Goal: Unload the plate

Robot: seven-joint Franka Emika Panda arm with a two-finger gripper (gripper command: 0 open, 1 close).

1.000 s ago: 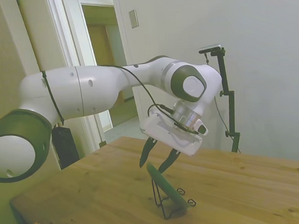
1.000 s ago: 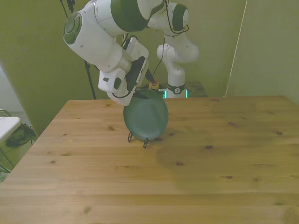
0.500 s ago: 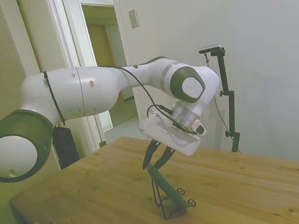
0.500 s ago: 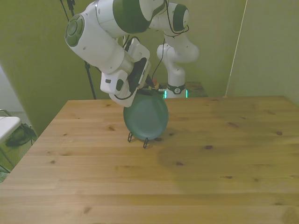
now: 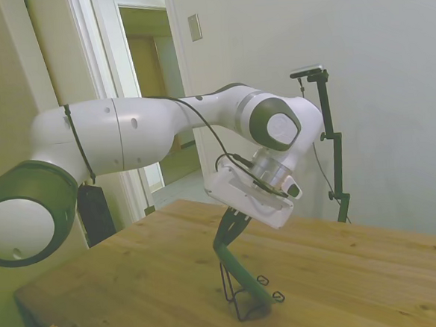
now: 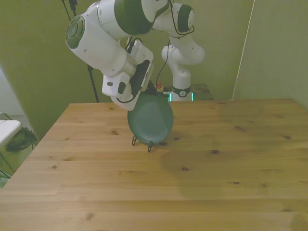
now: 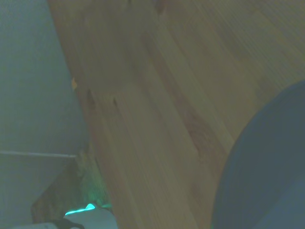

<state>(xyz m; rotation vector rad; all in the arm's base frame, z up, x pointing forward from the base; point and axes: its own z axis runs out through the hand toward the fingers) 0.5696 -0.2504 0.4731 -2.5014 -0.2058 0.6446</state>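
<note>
- The gripper [image 5: 228, 228] closes in: its fingers, spread wide a second ago, now pinch the top rim of the plate [image 6: 150, 119].
- The plate's top edge sits about where it was against the wire rack [image 5: 242, 294].

Room's pretty plain. Big wooden table [image 6: 202, 183] with knotty planks fills most of the front view. Behind it there's a yellowish-green wall [image 6: 38, 57], with a paler panel [image 6: 279, 48] on the front view's right. From the side you get a bare light grey wall [image 5: 392, 84], a white-framed doorway [image 5: 153, 93] on the left opening into a dim hallway, and a small wall plate [image 5: 194, 27] beside it. Soft, even lighting.
</note>
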